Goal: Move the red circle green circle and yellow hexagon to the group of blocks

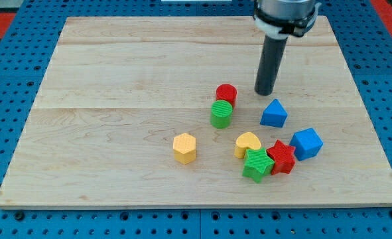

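Now — my tip [265, 92] just right of red circle [226, 93] | green circle [221, 113] touching below

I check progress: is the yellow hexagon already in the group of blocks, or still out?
Out. The yellow hexagon stands alone, with bare wood between it and the yellow heart.

Straight dark grey rod, matte, cylindrical, ending in flat blunt tip [266, 92]. Wider dark collar seen above rod, ringed by pale band. Upper arm cut off at 12 o'clock.
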Controlling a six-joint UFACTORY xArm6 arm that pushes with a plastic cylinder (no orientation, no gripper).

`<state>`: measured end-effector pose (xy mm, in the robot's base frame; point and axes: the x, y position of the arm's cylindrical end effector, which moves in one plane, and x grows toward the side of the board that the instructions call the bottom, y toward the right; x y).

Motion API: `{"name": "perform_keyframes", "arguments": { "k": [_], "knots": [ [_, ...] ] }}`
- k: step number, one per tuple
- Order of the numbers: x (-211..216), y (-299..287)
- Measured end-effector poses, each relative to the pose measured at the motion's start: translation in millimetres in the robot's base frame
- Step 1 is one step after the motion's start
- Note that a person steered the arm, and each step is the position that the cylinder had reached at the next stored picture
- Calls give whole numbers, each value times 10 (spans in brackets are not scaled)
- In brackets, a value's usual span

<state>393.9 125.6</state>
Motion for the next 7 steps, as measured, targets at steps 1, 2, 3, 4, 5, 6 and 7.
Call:
{"name": "perform_keyframes", "arguments": {
  "k": [1, 2, 3, 4, 5, 6, 7],
  "knots": [
    [-123, 35],
    [-110, -28],
    [-580, 40],
    [-776, -624],
    [85, -987],
    [637, -491],
    [1013, -455]
  ]
}}
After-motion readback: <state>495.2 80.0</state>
